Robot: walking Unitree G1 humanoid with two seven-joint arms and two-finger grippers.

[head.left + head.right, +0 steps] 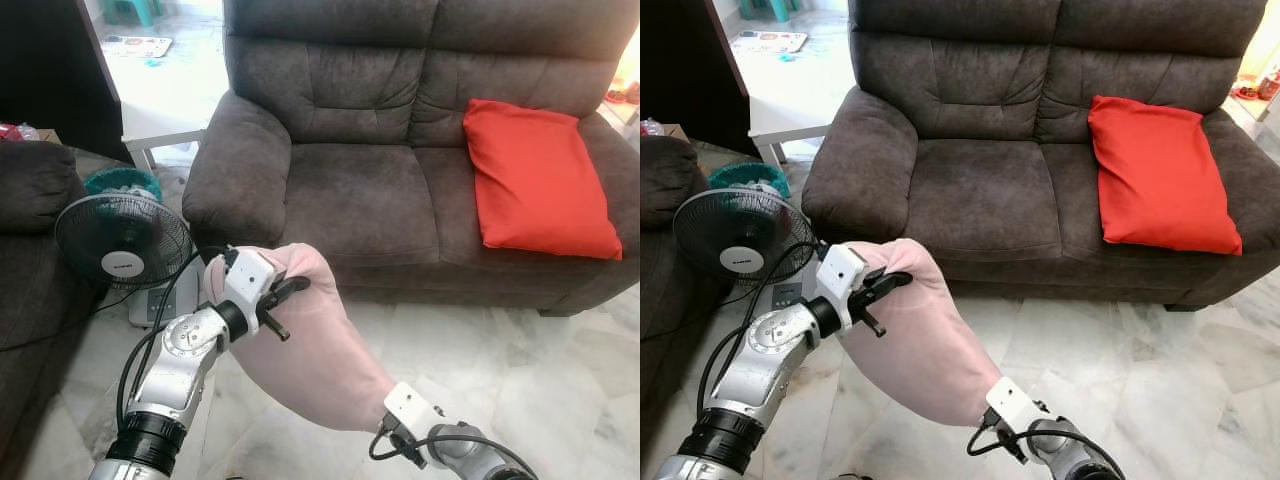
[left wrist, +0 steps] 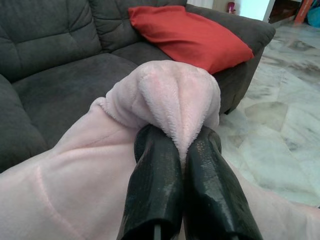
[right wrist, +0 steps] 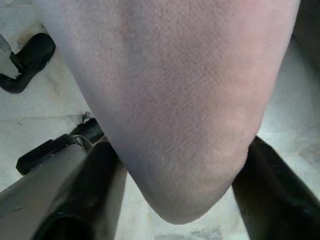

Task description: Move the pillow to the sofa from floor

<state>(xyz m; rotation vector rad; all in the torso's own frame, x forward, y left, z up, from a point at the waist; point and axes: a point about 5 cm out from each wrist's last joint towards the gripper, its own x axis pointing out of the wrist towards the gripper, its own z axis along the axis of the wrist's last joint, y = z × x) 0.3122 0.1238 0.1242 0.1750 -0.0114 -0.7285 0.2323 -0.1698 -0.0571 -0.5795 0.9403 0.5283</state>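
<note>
Pink pillow (image 1: 320, 345) is off the marble floor (image 1: 520, 360), clamped by left gripper (image 1: 283, 303); sofa (image 1: 350, 190) placement remains

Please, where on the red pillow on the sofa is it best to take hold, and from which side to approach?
Probably the lower front corner of the red pillow, approached from the front of the sofa. It leans tilted against the backrest and armrest, so that soft corner faces outward and can be pinched.
</note>
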